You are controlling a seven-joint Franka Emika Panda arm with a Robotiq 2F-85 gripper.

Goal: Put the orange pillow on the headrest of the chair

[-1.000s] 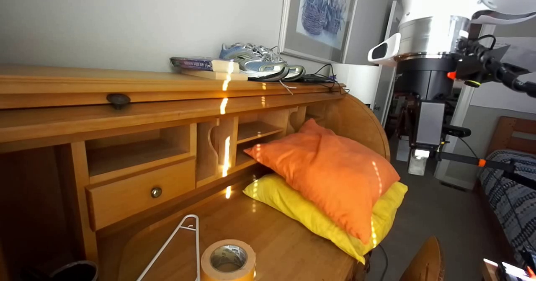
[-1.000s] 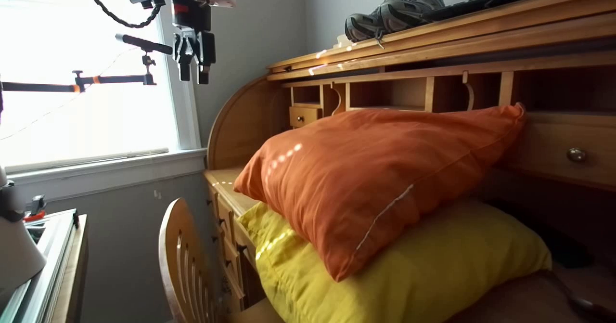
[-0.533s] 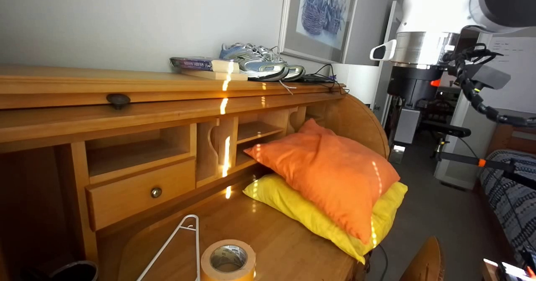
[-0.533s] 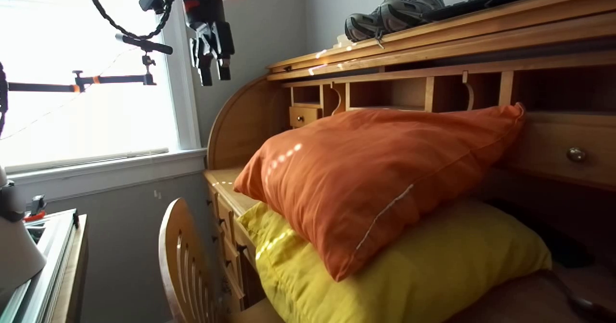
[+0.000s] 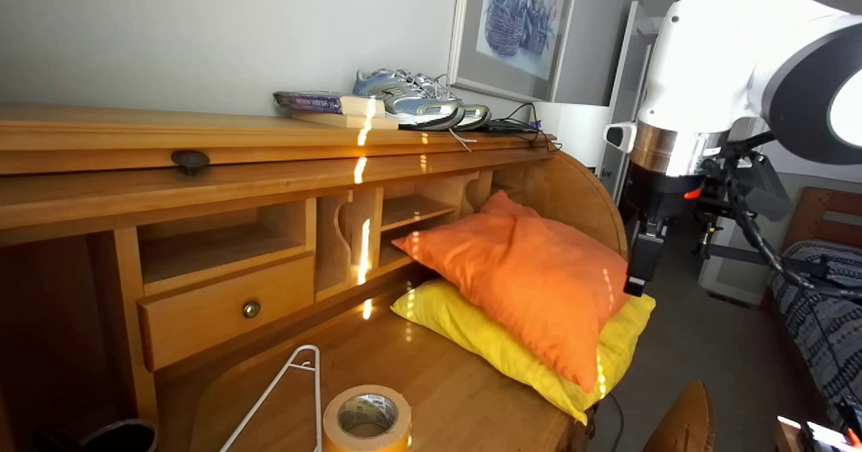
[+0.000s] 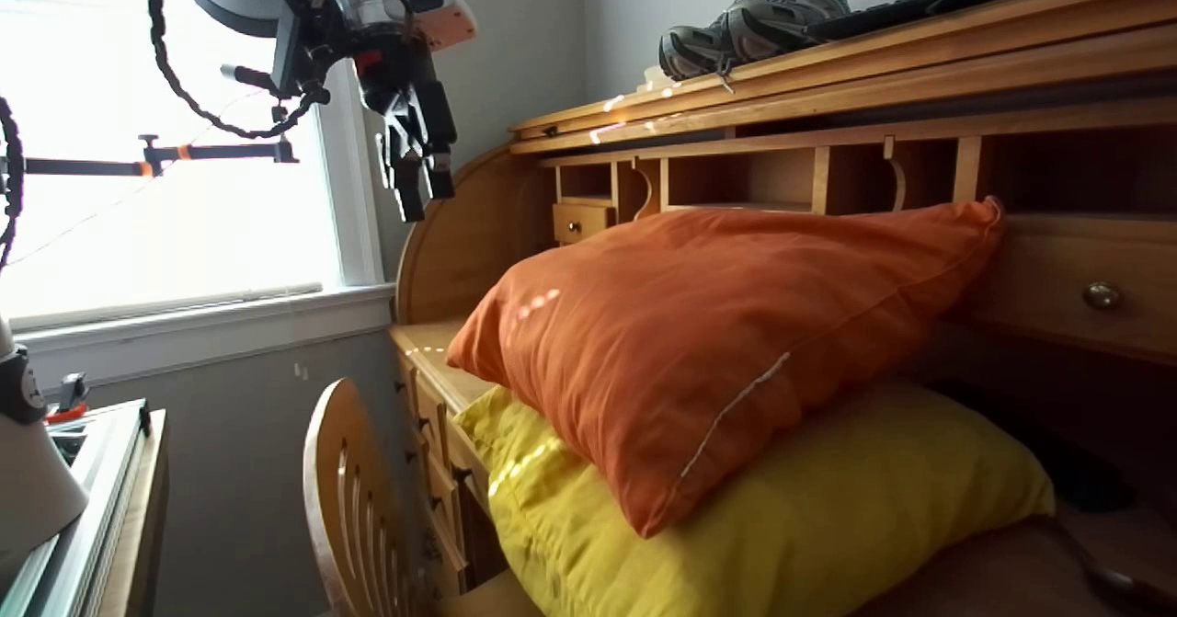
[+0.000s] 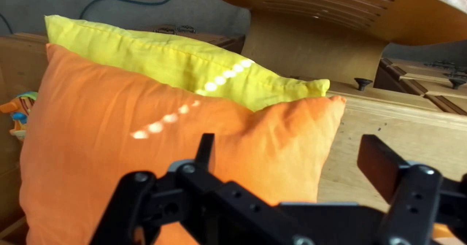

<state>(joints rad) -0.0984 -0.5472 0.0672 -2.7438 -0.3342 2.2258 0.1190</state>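
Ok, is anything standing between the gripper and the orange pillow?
Nothing visible: in the wrist view, the orange pillow lies uncovered beyond the open gripper; the yellow pillow lies beneath the orange one, sticking out toward the chair.

On the desk (image 5: 441, 398): the lower pillow (image 5: 465, 324), with the upper pillow (image 5: 532, 283) lying on it. In an exterior view, hanger (image 5: 318, 398) left of tape roll (image 5: 367, 406), both nearer than the pillows; up on the desk's top, books (image 5: 330, 103) left of shoes (image 5: 411, 98). In an exterior view, headrest (image 6: 343, 400) of the chair (image 6: 331, 520) left of both pillows, apart; gripper (image 6: 427, 204) above and left of the upper pillow, window (image 6: 138, 231) farther left, behind.
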